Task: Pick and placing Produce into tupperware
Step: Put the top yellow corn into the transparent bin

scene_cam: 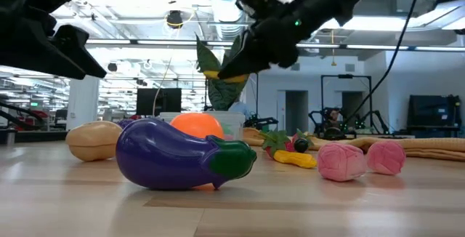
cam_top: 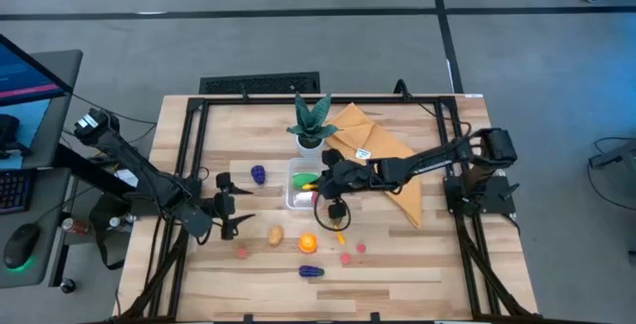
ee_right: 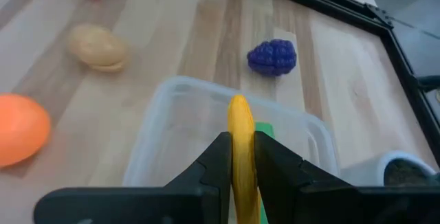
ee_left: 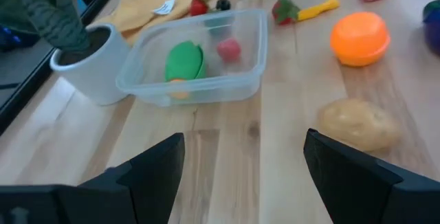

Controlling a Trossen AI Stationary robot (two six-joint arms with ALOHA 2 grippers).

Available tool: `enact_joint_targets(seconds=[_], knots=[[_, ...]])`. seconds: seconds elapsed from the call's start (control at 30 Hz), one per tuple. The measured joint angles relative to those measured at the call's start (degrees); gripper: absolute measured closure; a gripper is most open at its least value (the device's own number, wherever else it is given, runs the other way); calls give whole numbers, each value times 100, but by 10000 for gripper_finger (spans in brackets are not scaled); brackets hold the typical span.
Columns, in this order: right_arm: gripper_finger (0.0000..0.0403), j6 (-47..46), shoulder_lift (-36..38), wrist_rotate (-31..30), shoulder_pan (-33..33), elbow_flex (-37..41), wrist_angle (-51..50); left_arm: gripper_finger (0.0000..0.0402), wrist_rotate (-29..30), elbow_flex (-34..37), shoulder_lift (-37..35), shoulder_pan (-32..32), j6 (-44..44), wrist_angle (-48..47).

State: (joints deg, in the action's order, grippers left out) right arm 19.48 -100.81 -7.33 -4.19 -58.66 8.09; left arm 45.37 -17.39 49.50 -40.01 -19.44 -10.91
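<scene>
The tupperware [cam_top: 301, 187], a clear box, stands mid-table and holds a green piece [ee_left: 184, 60] and a small red piece [ee_left: 229, 48]. My right gripper [ee_right: 240, 152] hangs over it, shut on a long yellow piece of produce [ee_right: 240, 124]. My left gripper [ee_left: 244, 148] is open and holds nothing. It is left of the box and points toward it. Loose on the wood lie a purple berry [cam_top: 258, 174], a potato [cam_top: 274, 235], an orange [cam_top: 308, 243], an eggplant [scene_cam: 182, 153], a yellow chili [scene_cam: 294, 158] and pink pieces [scene_cam: 341, 161]. My right gripper pinches the yellow piece between its two fingers, which lie along its length. The piece's free end [ee_right: 238, 107] sticks out past the fingertips. The fingers slant down from the table's right side. The piece is lifted clear, above the tupperware's open top [ee_right: 179, 93].
A green plant in a white pot [cam_top: 311, 135] stands just behind the tupperware. A mustard-yellow cloth [cam_top: 383, 155] lies under my right arm. Black frame rails [cam_top: 189, 155] run along the table's sides and back. Bare wood shows toward the near edge.
</scene>
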Motion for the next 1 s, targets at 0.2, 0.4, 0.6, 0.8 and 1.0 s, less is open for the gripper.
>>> enact_joint_targets(seconds=[0.2, 0.4, 0.6, 0.8, 1.0], knots=[[349, -13, -362, 150, 143, -16, 642, 113, 80, 0, -2, 0, -146, -197], [349, -343, -449, 215, 349, -10, 773, 113, 189, 0, -2, 2, -218, -286], [349, -645, -556, 212, 670, 3, 781, 113, 205, 0, -2, 0, -226, -302], [349, -797, -547, 563, 892, -10, 831, 113, 205, 0, -2, 0, -282, -313], [341, -809, -547, 1150, 971, -10, 851, 113, 205, 0, -2, 2, -284, -318]])
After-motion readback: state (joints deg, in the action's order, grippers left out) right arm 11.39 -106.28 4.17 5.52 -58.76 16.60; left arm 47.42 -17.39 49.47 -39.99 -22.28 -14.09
